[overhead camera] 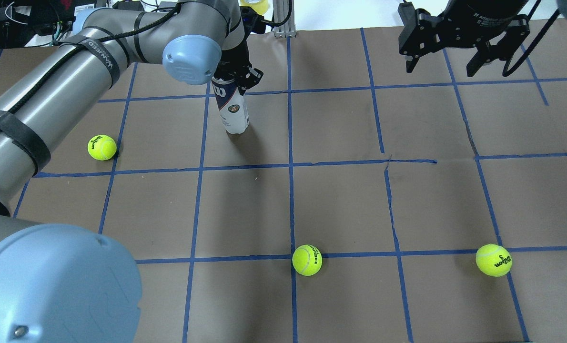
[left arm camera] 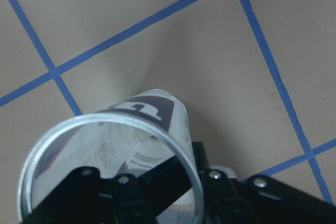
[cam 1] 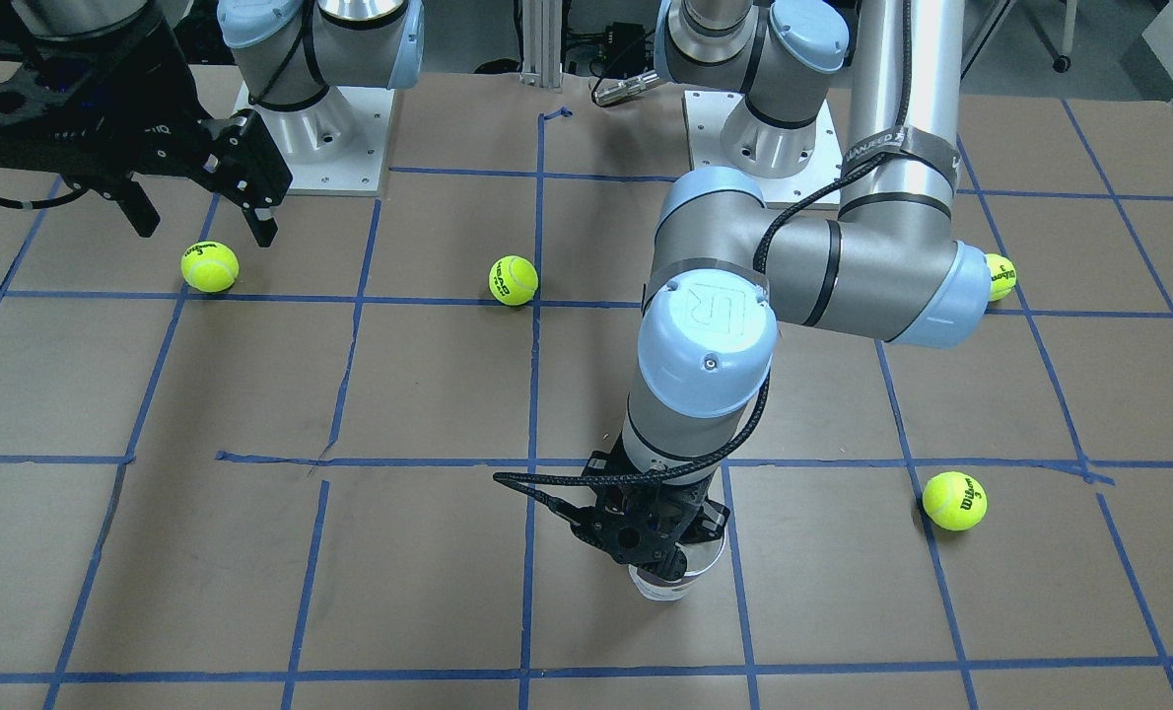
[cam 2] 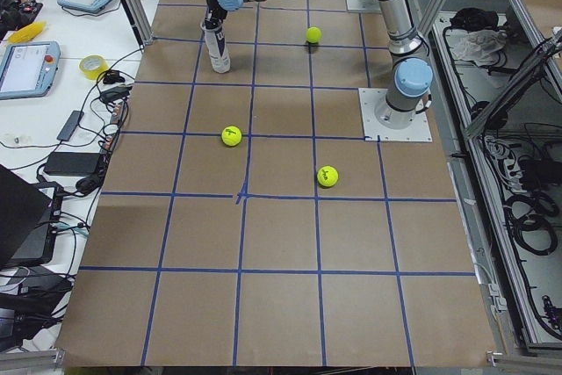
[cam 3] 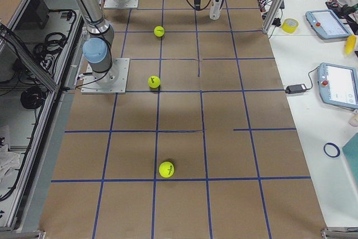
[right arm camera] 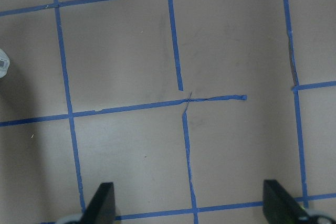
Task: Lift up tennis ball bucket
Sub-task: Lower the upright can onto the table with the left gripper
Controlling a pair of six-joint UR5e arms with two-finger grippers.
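The tennis ball bucket is a clear can with a white and navy label, upright with its open top up, in the far middle part of the table. It also shows in the front view and the left wrist view. My left gripper is shut on the can's upper end, also seen from the front. I cannot tell whether the can's base touches the table. My right gripper is open and empty, high above the far right of the table.
Yellow-green tennis balls lie loose on the brown, blue-taped table: one at the left, one near the middle front, one at the front right. A further ball sits behind my left arm's elbow.
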